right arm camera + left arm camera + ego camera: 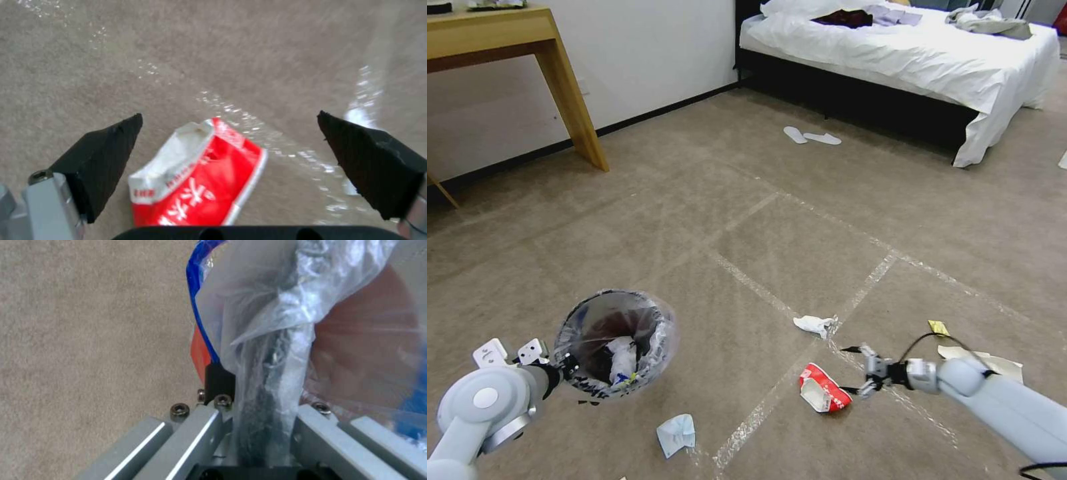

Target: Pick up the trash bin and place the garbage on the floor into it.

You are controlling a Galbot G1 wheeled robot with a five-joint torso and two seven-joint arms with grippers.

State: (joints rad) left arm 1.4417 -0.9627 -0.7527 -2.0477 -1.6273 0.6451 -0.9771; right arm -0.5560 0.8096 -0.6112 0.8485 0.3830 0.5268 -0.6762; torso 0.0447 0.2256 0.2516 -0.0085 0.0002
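Note:
My left gripper [564, 370] is shut on the rim of the trash bin [616, 343], held above the floor [760, 227] at the lower left; its bag-covered rim [267, 380] runs between the gripper's fingers [195, 436]. White tissues lie inside the bin. My right gripper [854, 370] hangs open just right of a red-and-white packet [823, 387] of garbage; the packet [200, 180] lies on the carpet between and below the fingertips [111, 146], untouched. A crumpled white tissue [816, 325], a pale blue crumpled piece of litter [676, 434], a small yellow scrap [938, 327] and pale paper [980, 360] also lie on the floor.
A bed [907, 53] with white sheets stands at the back right, with white slippers [812, 137] on the carpet before it. A wooden table [507, 47] stands at the back left against the wall. Shiny tape lines [747, 280] cross the carpet.

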